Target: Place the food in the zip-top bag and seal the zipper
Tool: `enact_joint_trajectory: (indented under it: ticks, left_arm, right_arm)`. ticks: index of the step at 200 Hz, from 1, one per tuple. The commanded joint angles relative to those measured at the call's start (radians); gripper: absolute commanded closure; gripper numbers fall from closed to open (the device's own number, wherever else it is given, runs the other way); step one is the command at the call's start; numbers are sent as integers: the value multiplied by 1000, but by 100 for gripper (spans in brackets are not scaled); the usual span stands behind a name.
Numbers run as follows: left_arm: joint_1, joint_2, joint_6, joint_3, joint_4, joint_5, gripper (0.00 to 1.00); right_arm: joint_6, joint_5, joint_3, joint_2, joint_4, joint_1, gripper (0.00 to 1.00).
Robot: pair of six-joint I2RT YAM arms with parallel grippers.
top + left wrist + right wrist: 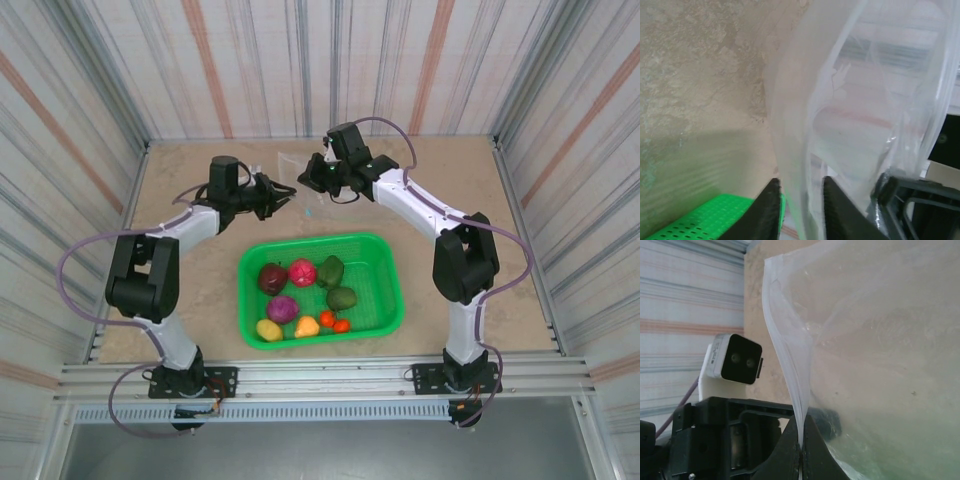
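left gripper [799, 210] and right gripper [801, 450] pinching zip-top bag [860, 125]

A: Count, top view?
B: One basket [385, 262], one bag [290, 172], two arms.
A: Food in the basket?
B: Nine pieces: one dark red [272, 277], one pink [302, 272], one purple [282, 309], two green [330, 271] [342, 298], one yellow [269, 330], one orange [307, 326], two tomatoes [327, 318] [341, 325].

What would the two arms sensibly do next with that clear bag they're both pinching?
Probably pull its mouth apart. Both the left fingers and right fingers grip the zip-top bag by its edges, while all the food waits in the green basket.
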Motion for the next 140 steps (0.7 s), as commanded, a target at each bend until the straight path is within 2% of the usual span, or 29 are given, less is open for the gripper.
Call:
enact_joint_trajectory:
  ticks: [1,35,57,81,88,106,140]
  left_arm:
    - [17,-15,-1,23,-14,3,98]
    - [47,-94,149,147,-247,-60,100]
    - [49,-159,294,284,-490,-140,100]
    - [45,-229,369,364,-634,-198,100]
    - [38,-238,406,398,-693,-228,100]
    - [8,-254,499,495,-837,-336,100]
    - [-67,-248,613,661,-995,-480,100]
  right_arm:
    - [-64,14,30,-27,-41,6,100]
    - [-158,82,127,-39,-161,10,100]
    - [-217,174,291,-39,-303,17,100]
    - [-279,295,435,-38,-440,46,98]
    - [-305,350,493,-27,-506,64,95]
    - [-352,459,615,7,-650,104,96]
    - [-289,595,609,-12,-747,125,100]
